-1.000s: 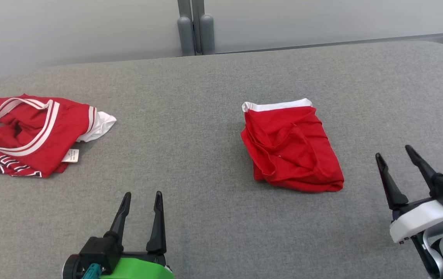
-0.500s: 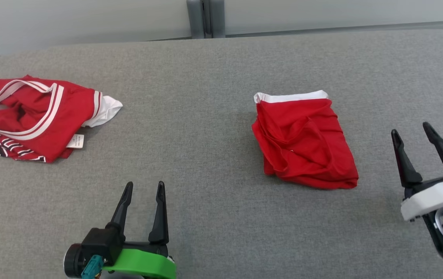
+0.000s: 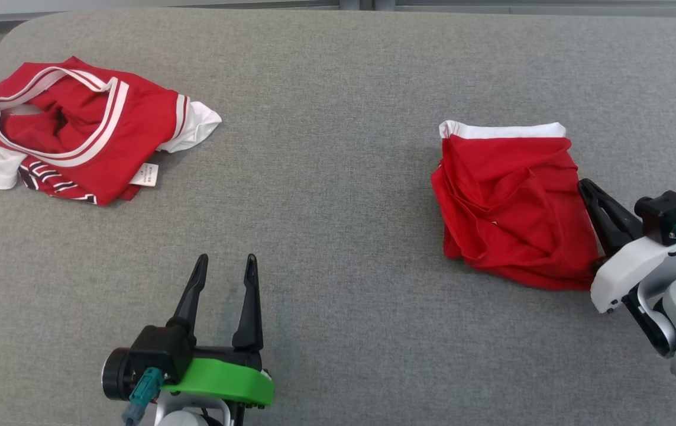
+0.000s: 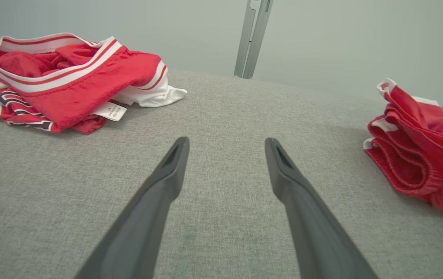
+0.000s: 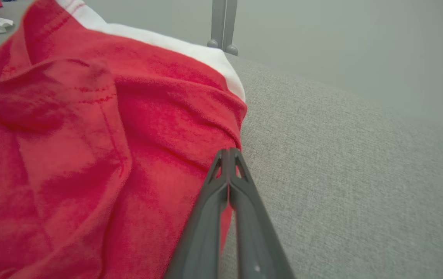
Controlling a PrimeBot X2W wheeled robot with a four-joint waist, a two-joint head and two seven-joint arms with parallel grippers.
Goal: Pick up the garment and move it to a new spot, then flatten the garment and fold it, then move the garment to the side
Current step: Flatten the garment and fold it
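The garment is red with a white band along its far edge. It lies folded and wrinkled on the right of the grey padded surface. My right gripper is shut, and its tips rest against the garment's right edge. In the right wrist view the garment lies close on the left and the right gripper has its fingers pressed together at the cloth's border. Whether cloth is pinched between them I cannot tell. My left gripper stands open over bare surface, far from the garment, with the left gripper holding nothing.
A crumpled pile of red and white striped jerseys lies at the far left, and the pile has a white label hanging out. A grey post stands behind the surface against a pale wall. The surface's rounded far-left corner is near the pile.
The head camera has tilted down, shifting the whole picture. My right gripper has moved in to the garment's right edge and shut. The left gripper has stayed open and in place.
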